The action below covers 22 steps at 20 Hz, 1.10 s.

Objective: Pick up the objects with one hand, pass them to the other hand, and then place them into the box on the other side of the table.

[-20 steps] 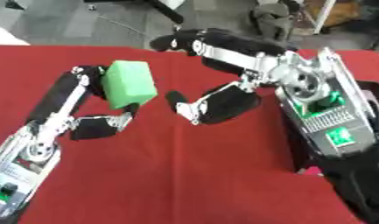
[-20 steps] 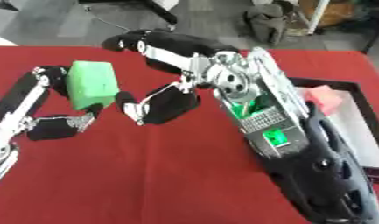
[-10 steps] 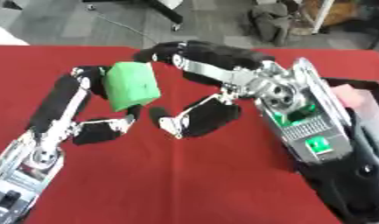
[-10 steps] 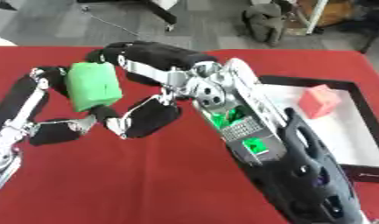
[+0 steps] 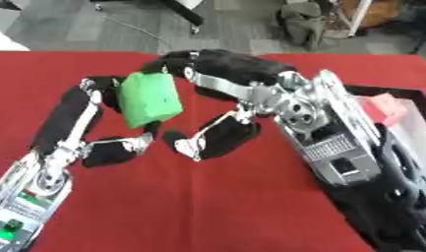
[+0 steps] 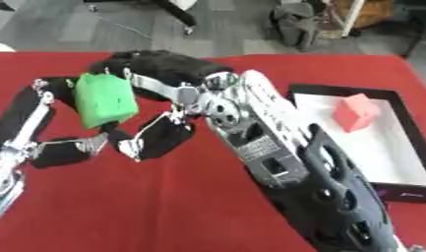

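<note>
Green block [image 5: 149,99] sits above the red table [image 5: 207,197], left of centre, roughly a cube, top tilted slightly left. Largest to smallest: table; black box [image 6: 390,142] at right edge holding a red block [image 6: 355,112]; right hand [image 5: 218,74] with fingers spread, reaching over the block's top; left hand [image 5: 82,123] with fingers curled round the green block.

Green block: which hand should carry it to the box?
Right. The box lies on the robot's right, and the right hand already reaches beside the green block held in the left hand.
</note>
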Available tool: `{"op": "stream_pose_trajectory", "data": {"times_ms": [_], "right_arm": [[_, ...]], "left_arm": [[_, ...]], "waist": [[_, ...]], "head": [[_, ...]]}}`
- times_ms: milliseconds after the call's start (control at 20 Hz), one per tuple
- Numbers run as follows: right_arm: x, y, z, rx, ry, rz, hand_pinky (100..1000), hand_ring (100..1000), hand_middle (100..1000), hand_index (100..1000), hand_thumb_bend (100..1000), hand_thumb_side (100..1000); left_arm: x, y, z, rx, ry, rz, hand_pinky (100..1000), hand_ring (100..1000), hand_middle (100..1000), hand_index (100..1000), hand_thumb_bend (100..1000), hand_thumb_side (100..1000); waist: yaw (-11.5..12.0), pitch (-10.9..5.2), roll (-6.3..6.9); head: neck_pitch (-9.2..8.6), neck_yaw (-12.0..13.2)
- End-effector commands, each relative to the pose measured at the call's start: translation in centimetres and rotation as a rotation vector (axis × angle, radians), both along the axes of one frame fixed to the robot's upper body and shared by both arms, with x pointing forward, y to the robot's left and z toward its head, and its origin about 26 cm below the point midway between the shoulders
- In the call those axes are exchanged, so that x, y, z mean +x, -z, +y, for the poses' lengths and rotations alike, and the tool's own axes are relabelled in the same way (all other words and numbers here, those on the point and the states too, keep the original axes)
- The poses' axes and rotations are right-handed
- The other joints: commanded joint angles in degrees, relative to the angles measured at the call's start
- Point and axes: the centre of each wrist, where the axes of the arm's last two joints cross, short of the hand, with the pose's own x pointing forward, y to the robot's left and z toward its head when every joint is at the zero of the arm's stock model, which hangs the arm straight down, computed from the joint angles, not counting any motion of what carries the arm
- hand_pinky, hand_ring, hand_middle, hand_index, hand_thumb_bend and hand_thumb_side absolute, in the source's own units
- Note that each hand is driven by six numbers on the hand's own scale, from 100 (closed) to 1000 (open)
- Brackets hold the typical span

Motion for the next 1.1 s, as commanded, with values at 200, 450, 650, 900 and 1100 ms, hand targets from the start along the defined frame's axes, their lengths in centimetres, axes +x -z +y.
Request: {"op": "stream_pose_trajectory", "data": {"times_ms": [200, 450, 650, 900, 1100], "right_arm": [[-0.22, -0.62, 0.48, 0.006, 0.017, -0.080, 952, 1000, 934, 978, 255, 212], [-0.22, -0.54, 0.83, 0.009, 0.033, -0.103, 962, 1000, 935, 978, 252, 206], [-0.15, -0.45, 1.07, 0.005, 0.039, -0.106, 933, 1000, 931, 973, 244, 188], [-0.04, -0.40, 1.20, 0.013, 0.047, -0.104, 881, 1000, 901, 946, 221, 119], [0.09, -0.34, 1.31, 0.033, 0.065, -0.094, 895, 1000, 844, 907, 181, 100]], "left_arm": [[-0.47, -0.67, -0.21, -0.009, 0.029, -0.058, 561, 453, 454, 572, 100, 370], [-0.56, -0.47, -0.27, -0.014, 0.055, -0.088, 559, 451, 452, 570, 100, 382], [-0.66, -0.45, -0.37, -0.034, 0.083, -0.107, 560, 451, 452, 570, 100, 399], [-0.68, -0.33, -0.37, -0.049, 0.110, -0.120, 560, 450, 451, 569, 100, 413], [-0.80, -0.34, -0.52, -0.068, 0.139, -0.135, 563, 450, 451, 568, 100, 425]], "waist": [[0.0, -0.72, 0.23], [0.0, -0.71, 0.23], [0.1, -0.73, 0.21], [0.1, -0.72, 0.20], [0.1, -0.70, 0.17]], "head": [[-0.47, -0.5], [-0.50, -0.7], [-0.49, -0.8], [-0.51, -0.8], [-0.57, -0.8]]}}
